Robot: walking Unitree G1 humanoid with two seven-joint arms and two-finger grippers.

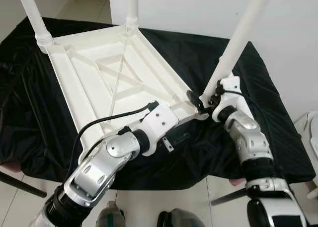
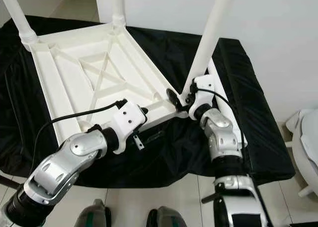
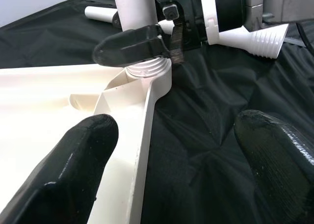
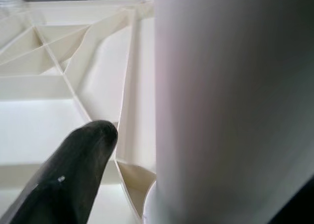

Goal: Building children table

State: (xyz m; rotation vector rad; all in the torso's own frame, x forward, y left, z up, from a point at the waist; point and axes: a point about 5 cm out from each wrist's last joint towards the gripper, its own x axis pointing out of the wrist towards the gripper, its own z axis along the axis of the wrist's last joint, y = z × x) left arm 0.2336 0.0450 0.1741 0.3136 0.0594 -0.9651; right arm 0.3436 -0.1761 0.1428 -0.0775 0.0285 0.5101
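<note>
The right gripper (image 1: 203, 104) pinches the foot of a white table leg (image 1: 237, 43) at the tabletop's near corner, toward 2 o'clock in the head views; the leg leans toward 1 o'clock. The left gripper (image 3: 171, 155) has its fingers (image 3: 73, 160) spread astride the near rim of the upturned white tabletop (image 1: 107, 75), at 6 o'clock. The tabletop rests on a black cloth (image 1: 278, 132), with two more legs (image 1: 34, 13) standing at its far corners.
</note>
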